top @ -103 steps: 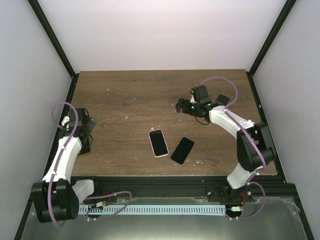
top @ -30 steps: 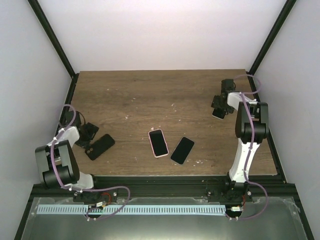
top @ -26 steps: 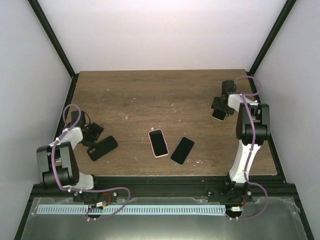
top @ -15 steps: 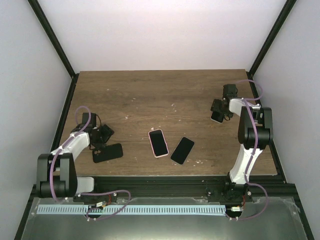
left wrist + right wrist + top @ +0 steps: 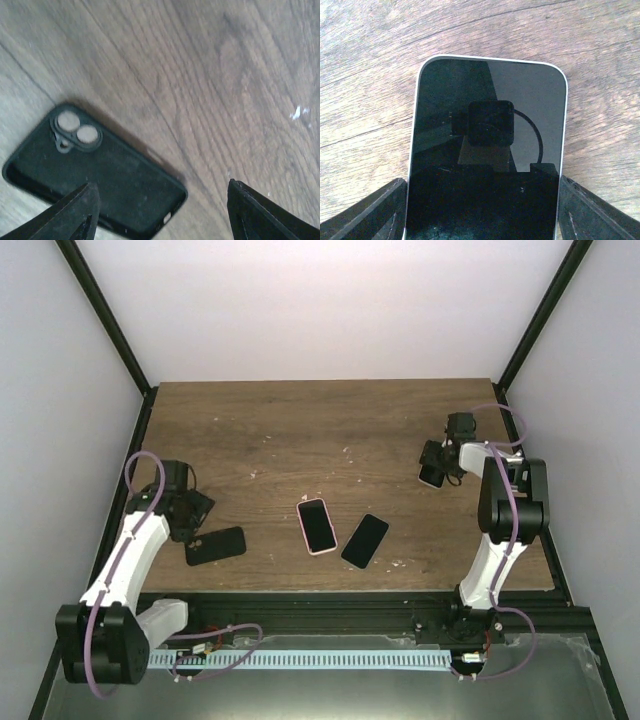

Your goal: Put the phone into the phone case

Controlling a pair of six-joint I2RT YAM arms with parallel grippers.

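phone [image 5: 487, 125]: white-edged slab, screen up, at the far right of the surface [image 5: 300, 430], well apart from the case. Judged stiff, fairly light, with a slippery glass face that scratches easily. Take it across the two long edges near mid-length, never on the screen.

case [image 5: 95, 187]: black, open side up, camera holes showing, near the left edge. Judged light and flexible at the rim, and likely to slide unless pinned.

right fingers [image 5: 370, 215]: clamped on the phone's long edges. Whether the phone is clear of the wood cannot be told. Arm reaching forward, bent left at the elbow, wrist facing down.

left fingers [image 5: 70, 215]: spread, holding nothing, over one end of the case. Arm reaching forward, wrist tilted down.

Also: pink-cased phone [image 5: 316, 525] and black phone [image 5: 365, 540], side by side mid-surface.
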